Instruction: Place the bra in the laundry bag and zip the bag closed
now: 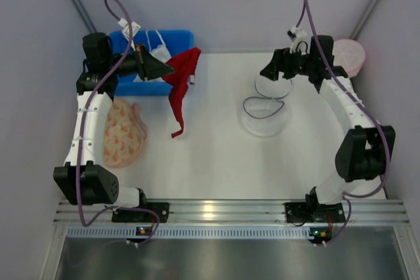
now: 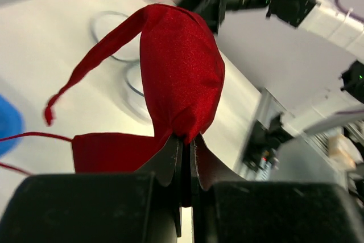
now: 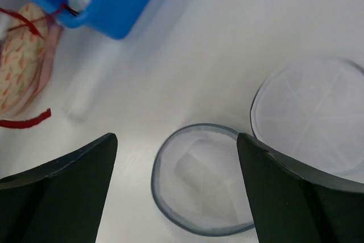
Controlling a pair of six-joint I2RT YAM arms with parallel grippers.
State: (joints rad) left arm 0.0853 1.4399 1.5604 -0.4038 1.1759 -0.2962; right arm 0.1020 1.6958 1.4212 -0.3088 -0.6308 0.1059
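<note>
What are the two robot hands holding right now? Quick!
Left gripper: jaws shut, holding the bra.
Right gripper: jaws open, holding nothing.

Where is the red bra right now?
In the top view, the bra is left of the table's centre, pinched in the left gripper, right beside the blue bin.

My left arm (image 1: pixel 88 119) and right arm (image 1: pixel 348 106): white shells between black joint housings, 1 purple cable (image 1: pixel 307 18) looping along each. Black wedge-shaped fingers (image 3: pixel 62 197) tip both wrists. At my 2 black bases (image 1: pixel 141 213), small orange and green lights (image 1: pixel 319 233) glow below a silver rail (image 1: pixel 223 213).
</note>
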